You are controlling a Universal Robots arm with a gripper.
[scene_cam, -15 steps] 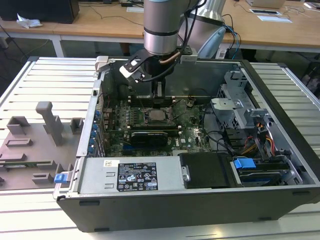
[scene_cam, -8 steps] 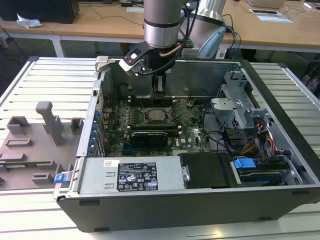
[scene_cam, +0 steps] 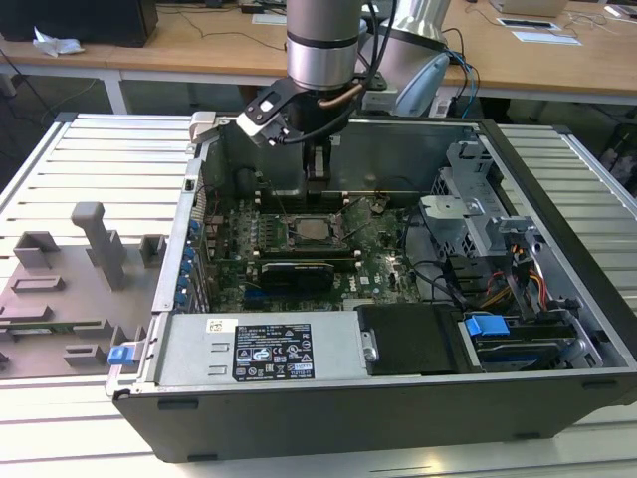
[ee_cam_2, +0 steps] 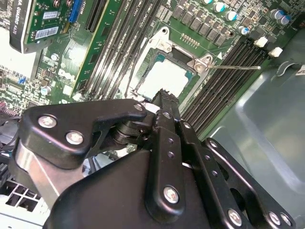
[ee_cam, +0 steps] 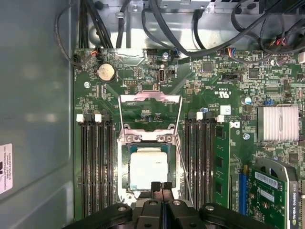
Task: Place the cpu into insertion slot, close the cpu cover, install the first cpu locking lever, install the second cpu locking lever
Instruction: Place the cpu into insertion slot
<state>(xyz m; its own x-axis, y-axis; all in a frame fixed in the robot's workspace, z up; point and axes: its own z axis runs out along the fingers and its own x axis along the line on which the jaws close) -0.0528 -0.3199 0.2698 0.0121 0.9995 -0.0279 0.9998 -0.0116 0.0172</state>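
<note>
Already the cpu (ee_cam: 148, 171) lies flat in its socket on the motherboard (ee_cam: 224, 86), dull metal top up. I judge it light and stiff but fragile underneath, so best handled only by its edges. Hinged just beyond it, the cpu cover (ee_cam: 149, 97) stands swung open; it looks a thin, springy frame, best pushed at its free bar. The pincer (ee_cam: 161, 187) hangs close over one edge of the chip, fingers pressed together, holding nothing. Memory slots (ee_cam: 95, 162) flank the socket.

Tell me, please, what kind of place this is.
Probably a robotics lab or workshop: an open computer case lies on a slatted metal table, a robot arm reaches into it, and wooden desks stand behind.
</note>
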